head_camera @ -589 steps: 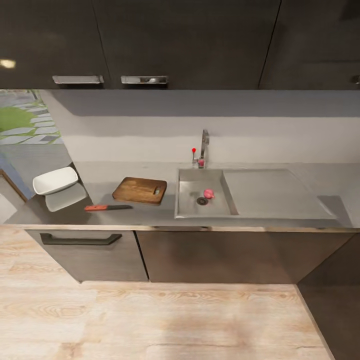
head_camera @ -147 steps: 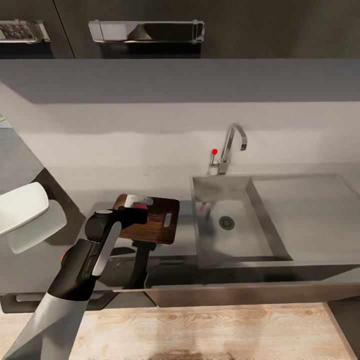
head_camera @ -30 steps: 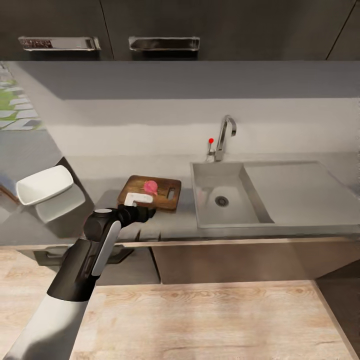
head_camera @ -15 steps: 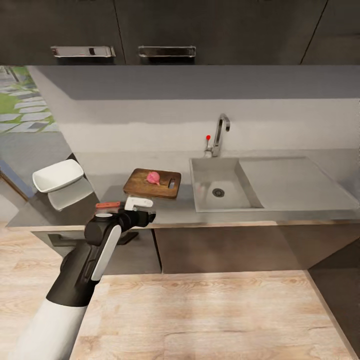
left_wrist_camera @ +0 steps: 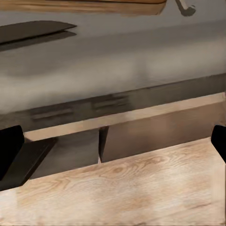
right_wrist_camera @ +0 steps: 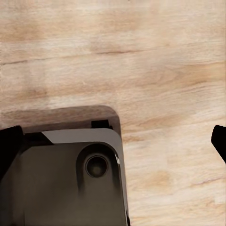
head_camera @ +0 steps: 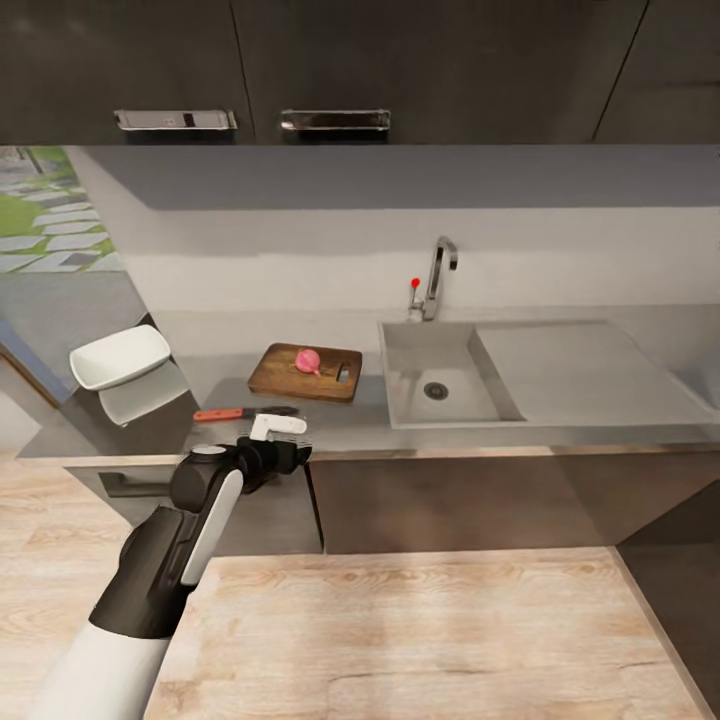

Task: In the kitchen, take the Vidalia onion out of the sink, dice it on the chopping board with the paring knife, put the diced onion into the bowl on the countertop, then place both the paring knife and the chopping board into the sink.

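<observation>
Kitchen, head view: the left gripper hangs low in the left half of the frame, just at the counter's front edge, its fingers spread wide and holding nothing; the left wrist view shows both dark fingertips at the frame's far edges with wood floor between them. The right wrist view looks down on the plank floor and the robot's own base, its fingers likewise wide apart and empty.

Just beyond the left gripper lies the paring knife, red handle toward the left, blade pointing right, flat on the countertop. It looks light, stiff and thin, so the likely grip is across the handle, away from the blade.

Behind it sits the chopping board with the Vidalia onion resting on top, whole and uncut; round and smooth, it may roll under the blade. The bowl stands at left centre, the sink right of the board.
</observation>
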Tool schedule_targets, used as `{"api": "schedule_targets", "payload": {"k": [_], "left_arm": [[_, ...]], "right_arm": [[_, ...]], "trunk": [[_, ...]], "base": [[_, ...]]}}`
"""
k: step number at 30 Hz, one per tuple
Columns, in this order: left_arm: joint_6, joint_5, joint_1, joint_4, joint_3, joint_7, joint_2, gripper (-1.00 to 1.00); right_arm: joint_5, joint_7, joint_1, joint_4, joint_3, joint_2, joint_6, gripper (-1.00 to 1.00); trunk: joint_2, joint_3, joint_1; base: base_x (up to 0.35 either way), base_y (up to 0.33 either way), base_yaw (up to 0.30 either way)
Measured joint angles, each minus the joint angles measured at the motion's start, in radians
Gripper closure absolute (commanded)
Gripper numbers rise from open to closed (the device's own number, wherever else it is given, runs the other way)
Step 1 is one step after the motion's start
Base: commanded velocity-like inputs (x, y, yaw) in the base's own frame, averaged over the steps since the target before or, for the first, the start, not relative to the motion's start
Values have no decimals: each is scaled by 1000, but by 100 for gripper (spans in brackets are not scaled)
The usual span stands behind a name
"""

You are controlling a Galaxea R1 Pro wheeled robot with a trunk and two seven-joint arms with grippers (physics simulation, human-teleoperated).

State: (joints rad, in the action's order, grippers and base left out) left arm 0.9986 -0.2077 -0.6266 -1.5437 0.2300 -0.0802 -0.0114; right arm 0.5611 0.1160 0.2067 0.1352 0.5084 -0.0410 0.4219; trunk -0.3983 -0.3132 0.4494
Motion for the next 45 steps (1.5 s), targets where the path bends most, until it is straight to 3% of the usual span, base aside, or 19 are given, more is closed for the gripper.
{"api": "schedule_targets", "payload": {"k": [5, 18, 24, 27, 31, 33, 35, 45], "left_arm": [[-3, 0, 37, -1, 0, 2, 0, -100], [-3, 0, 42, -2, -1, 2, 2, -100], [-3, 0, 46, -1, 0, 2, 0, -100], [-8, 0, 78, -1, 0, 4, 0, -100], [-112, 0, 164, 1, 0, 5, 0, -100], [-205, 2, 263, 1, 0, 6, -1, -100], [-243, 3, 317, 1, 0, 6, -3, -100], [-472, 5, 484, 1, 0, 4, -50, -100]], "right_arm": [[0, 0, 0, 0, 0, 0, 0, -100], [0, 0, 0, 0, 0, 0, 2, -100], [2, -1, 0, 2, 0, 0, 6, -100], [3, -2, 0, 6, -1, 0, 7, -100], [2, -3, 0, 21, -1, 0, 11, -100], [1, -4, 0, 42, -1, 2, 12, -100], [2, -5, 0, 48, -1, 2, 15, -100], [-5, -8, 0, 118, 0, -5, 55, -100]], "trunk": [[0, 2, 0], [0, 3, 1], [0, 3, 0], [0, 3, 0], [0, 3, 0], [0, 3, 0], [0, 3, 0], [0, 3, 0]], "base": [[-42, 0, 0], [-311, 0, 0], [-67, 0, 0], [-8, 0, 0], [-1, 0, 0], [0, 0, 0], [0, 0, 0], [0, 0, 0]]}}
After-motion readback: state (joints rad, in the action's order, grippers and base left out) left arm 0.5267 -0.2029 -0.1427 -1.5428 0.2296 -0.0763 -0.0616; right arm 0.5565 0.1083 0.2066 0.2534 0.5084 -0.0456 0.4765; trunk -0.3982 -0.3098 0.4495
